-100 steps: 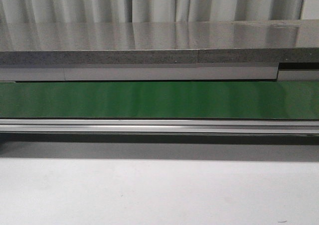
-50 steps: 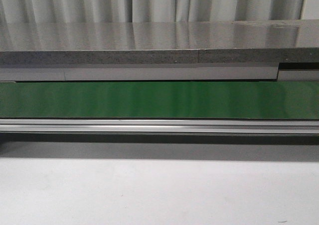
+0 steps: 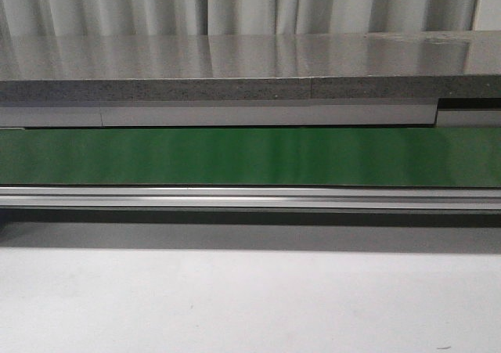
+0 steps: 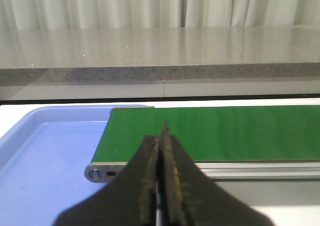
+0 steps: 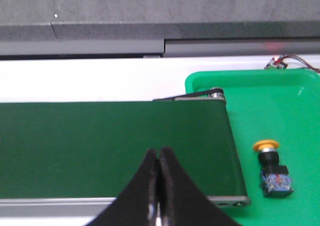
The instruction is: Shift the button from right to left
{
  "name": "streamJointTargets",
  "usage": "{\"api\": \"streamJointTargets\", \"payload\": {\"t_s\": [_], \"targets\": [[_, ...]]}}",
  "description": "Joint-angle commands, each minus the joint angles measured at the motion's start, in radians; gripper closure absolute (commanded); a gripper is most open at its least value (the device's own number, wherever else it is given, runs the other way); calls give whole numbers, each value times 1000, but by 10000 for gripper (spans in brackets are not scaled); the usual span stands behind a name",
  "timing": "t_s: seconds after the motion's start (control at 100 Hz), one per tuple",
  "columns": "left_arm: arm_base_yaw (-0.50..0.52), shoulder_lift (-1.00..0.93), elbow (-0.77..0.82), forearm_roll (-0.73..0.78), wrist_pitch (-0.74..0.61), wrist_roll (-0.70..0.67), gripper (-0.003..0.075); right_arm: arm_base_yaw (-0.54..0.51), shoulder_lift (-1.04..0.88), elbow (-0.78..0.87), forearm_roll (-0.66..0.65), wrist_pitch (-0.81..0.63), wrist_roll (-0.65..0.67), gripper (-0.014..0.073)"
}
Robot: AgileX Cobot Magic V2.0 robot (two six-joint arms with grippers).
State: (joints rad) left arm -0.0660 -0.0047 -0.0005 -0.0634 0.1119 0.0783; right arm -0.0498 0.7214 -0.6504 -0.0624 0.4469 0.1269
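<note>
The button [image 5: 271,168], with a yellow-orange cap and a black and blue body, lies on its side in the green tray [image 5: 295,100], seen only in the right wrist view. My right gripper [image 5: 158,153] is shut and empty over the green conveyor belt [image 5: 110,146], well apart from the button. My left gripper [image 4: 161,132] is shut and empty above the belt's other end [image 4: 210,131], beside the blue tray [image 4: 45,156]. Neither gripper nor the button shows in the front view.
The front view shows the green belt [image 3: 250,156] with its aluminium rail [image 3: 250,198], a grey stone counter [image 3: 235,71] behind it and a white table [image 3: 250,306] in front. Red wires [image 5: 285,61] lie past the green tray's far corner.
</note>
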Motion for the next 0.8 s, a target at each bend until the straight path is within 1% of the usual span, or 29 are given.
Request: {"api": "streamJointTargets", "payload": {"t_s": [0.0,0.11,0.29,0.33,0.38,0.43,0.5,0.54,0.55,0.57,0.61,0.64,0.67,0.72,0.79], "targets": [[-6,-32,45,-1,-75,-11,741,-12,39,-80,-19,23,0,660],[-6,-32,45,-1,-75,-11,741,-46,76,-133,-25,110,0,660],[-6,-32,45,-1,-75,-11,741,-142,121,-176,-26,155,-5,659],[-6,-32,45,-1,-75,-11,741,-170,131,-181,-26,173,-27,654],[-6,-32,45,-1,-75,-11,741,-201,144,-185,-26,198,-66,627],[-6,-32,45,-1,-75,-11,741,-228,158,-185,-26,220,-107,571],[-6,-32,45,-1,-75,-11,741,-261,182,-185,-26,243,-150,438],[-6,-32,45,-1,-75,-11,741,-275,197,-185,-26,245,-162,335],[-6,-32,45,-1,-75,-11,741,-280,200,-185,-26,245,-164,297],[-6,-32,45,-1,-75,-11,741,-284,207,-185,-26,245,-167,259],[-6,-32,45,-1,-75,-11,741,-300,223,-185,-26,244,-170,131],[-6,-32,45,-1,-75,-11,741,-307,234,-185,-27,242,-171,83],[-6,-32,45,-1,-75,-11,741,-320,245,-185,-30,240,-172,18],[-6,-32,45,-1,-75,-11,741,-337,267,-187,-39,241,-192,-38],[-6,-32,45,-1,-75,-11,741,-353,304,-196,-52,252,-239,-48]]}}
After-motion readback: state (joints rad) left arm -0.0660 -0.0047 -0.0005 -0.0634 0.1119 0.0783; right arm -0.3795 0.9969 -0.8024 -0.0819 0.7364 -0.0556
